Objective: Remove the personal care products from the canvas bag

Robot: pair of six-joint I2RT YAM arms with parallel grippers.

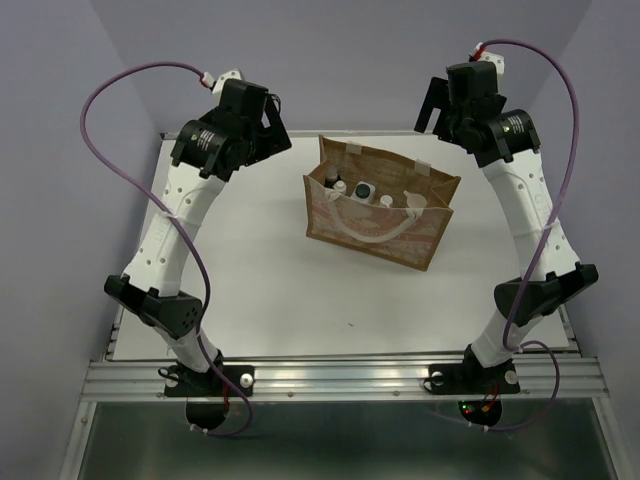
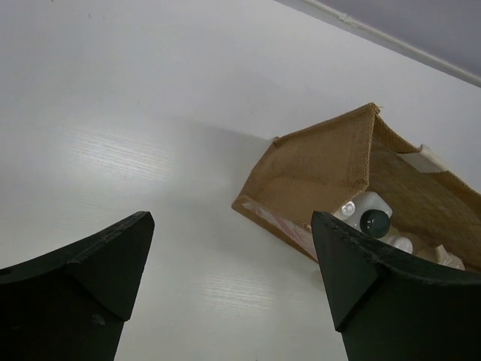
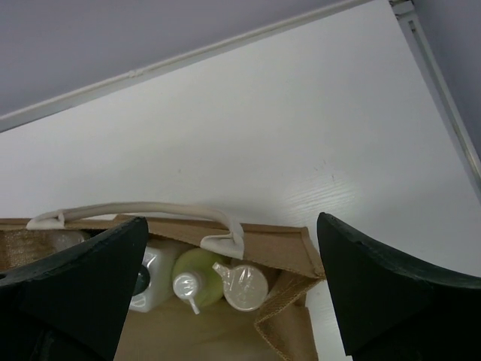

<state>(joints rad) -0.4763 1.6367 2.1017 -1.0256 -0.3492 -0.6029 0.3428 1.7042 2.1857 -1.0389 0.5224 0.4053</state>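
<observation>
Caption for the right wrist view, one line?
Open right gripper poised over the upright canvas bag, personal care products visible inside beneath its white handle.

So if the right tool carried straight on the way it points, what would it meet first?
Probably the bare table or the wall behind the canvas bag: its top rim and white handle sit below the line of the open right tool, the yellow-green bottle just inside. Depth is hard to judge.

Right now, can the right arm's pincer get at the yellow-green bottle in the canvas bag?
Probably yes. The right pincer is open, the canvas bag stands open, and the yellow-green bottle sits exposed just inside its rim. The white handle arching beside it may crowd the approach.
</observation>
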